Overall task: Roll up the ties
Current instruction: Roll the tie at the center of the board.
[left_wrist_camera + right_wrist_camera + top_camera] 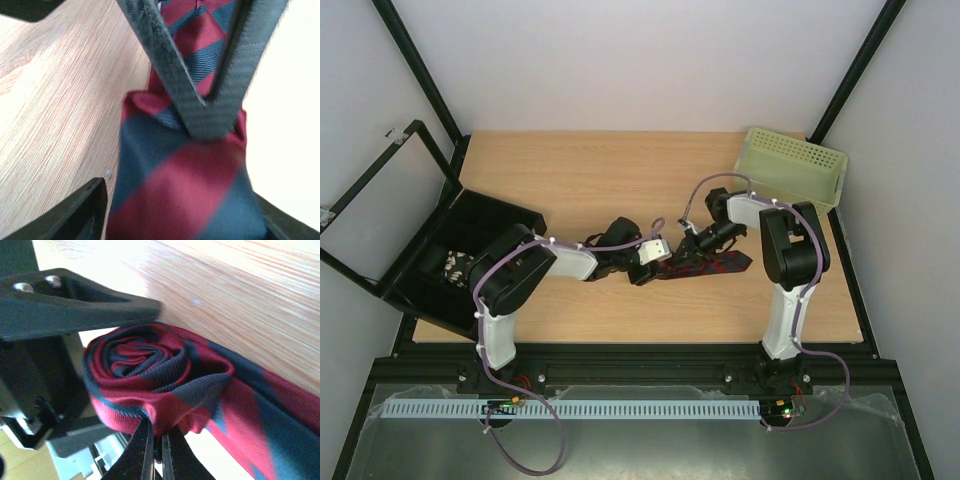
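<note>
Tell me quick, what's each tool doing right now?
Left tool: open, jaws either side of the rolled tie.
Right tool: shut, pinching the tie's roll.

tie (150,370) is dark red with wide navy-to-black diagonal stripes, with a fine ribbed weave showing on the navy bands. table (600,170) is light wood grain, basket (795,165) is pale green with a grid of small perforations, box (470,225) is plain black. right gripper (206,122) is dark grey carbon-fibre weave; arms (790,260) are black with white link covers, cables (720,180) lilac, frame posts (420,70) black, walls (640,60) plain white.
</note>
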`<state>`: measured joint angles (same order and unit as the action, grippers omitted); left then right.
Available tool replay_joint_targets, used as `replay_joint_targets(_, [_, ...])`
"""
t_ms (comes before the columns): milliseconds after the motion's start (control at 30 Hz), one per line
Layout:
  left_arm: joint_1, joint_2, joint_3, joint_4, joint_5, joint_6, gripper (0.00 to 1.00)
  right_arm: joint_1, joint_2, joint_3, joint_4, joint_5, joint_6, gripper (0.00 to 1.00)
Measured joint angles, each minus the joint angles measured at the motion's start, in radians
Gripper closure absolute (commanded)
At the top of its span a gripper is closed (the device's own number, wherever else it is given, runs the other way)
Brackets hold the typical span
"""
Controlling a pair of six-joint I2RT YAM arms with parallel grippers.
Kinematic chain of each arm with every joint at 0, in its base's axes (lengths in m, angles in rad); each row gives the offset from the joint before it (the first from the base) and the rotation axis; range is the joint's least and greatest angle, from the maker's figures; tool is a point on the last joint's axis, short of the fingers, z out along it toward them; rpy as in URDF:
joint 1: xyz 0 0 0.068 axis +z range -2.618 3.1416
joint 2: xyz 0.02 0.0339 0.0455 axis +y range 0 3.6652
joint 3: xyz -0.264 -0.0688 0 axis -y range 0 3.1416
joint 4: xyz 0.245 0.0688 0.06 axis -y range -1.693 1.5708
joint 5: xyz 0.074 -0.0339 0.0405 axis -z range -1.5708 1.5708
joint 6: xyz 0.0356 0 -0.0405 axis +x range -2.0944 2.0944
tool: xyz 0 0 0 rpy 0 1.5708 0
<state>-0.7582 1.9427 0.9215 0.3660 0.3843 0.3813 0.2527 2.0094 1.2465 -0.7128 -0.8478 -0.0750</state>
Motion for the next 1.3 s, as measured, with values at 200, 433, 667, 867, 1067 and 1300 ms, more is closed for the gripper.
replay_joint_targets(200, [0.001, -0.038, -0.005, -0.031, 0.015, -0.004, 0.25, -0.078, 0.016, -0.058, 0.000, 0.090, -0.033, 0.99])
replay_joint_targets(433, [0.001, -0.048, -0.005, -0.036, 0.060, -0.032, 0.22, -0.098, 0.025, -0.064, -0.003, 0.097, -0.050, 0.99])
replay_joint_targets(667, [-0.005, -0.014, 0.014, 0.017, 0.106, -0.069, 0.23, -0.087, 0.043, -0.039, -0.024, 0.096, -0.049, 0.99])
replay_joint_targets(867, [-0.011, 0.060, 0.067, 0.040, 0.113, -0.042, 0.34, -0.040, 0.057, -0.011, -0.022, 0.096, -0.049, 0.99])
replay_joint_targets(1067, [-0.011, 0.084, 0.087, 0.016, 0.128, 0.027, 0.62, -0.024, 0.061, -0.002, -0.023, 0.096, -0.048, 0.90])
replay_joint_targets(1300, [-0.011, 0.058, 0.051, 0.036, 0.130, 0.037, 0.67, -0.044, 0.045, 0.015, -0.054, 0.090, -0.048, 0.60])
